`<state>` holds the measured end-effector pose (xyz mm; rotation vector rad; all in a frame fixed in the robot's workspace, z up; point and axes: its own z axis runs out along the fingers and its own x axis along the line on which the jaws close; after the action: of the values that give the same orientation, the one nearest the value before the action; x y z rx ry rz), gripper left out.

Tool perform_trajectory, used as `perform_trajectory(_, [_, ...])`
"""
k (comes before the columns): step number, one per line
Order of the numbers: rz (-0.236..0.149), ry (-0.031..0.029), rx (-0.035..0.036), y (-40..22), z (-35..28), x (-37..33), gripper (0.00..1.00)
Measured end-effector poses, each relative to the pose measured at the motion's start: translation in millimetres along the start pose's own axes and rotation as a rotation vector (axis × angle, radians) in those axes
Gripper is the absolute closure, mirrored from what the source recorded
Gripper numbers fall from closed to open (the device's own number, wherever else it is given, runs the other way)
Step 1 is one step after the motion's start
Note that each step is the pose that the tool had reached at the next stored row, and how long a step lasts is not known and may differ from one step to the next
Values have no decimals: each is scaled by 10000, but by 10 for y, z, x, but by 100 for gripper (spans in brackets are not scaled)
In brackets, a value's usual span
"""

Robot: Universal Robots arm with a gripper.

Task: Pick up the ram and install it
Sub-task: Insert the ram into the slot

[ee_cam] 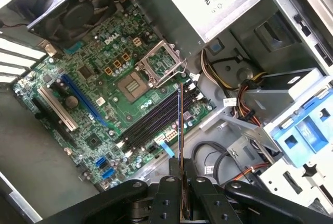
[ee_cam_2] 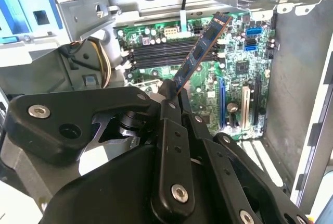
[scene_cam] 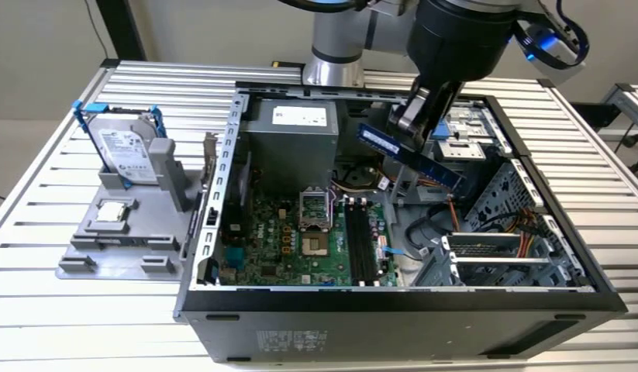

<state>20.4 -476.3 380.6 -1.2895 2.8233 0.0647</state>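
Exterior view: I see one arm with one gripper (scene_cam: 408,122) over the open computer case (scene_cam: 401,298), fingers pinched onto one ram (scene_cam: 412,159). The stick is blue-labelled, tilted, and up in the air above the case interior, well clear of the motherboard (scene_cam: 298,232). The memory slots (scene_cam: 362,240) lie below it, toward the exterior view's left. On the table (scene_cam: 39,194) at the exterior view's left there is one grey holder (scene_cam: 86,260) with one hard drive (scene_cam: 127,147) standing upright in it and one square processor chip (scene_cam: 112,210) lying flat. Second wrist view: the gripper (ee_cam_2: 171,96) is clamped narrow on the middle of the ram (ee_cam_2: 200,52), which sticks out at a slant over the memory slots (ee_cam_2: 156,52). I count four slots, none touched by the stick. One white card slot sits further along the board (ee_cam_2: 239,67). First wrist view: the ram (ee_cam: 180,125) is seen edge-on, held between the fingers (ee_cam: 165,203), at an angle to the slots (ee_cam: 156,122). One CPU socket (ee_cam: 130,86) with its metal frame flipped open is beside them, one fan (ee_cam: 67,10) is beyond, and one blue drive bay (ee_cam: 307,130) sits off to the side.
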Motion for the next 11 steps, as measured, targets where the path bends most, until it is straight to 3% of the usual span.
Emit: perform_trajectory(11, [575, -13, 30, -3, 0, 3, 100])
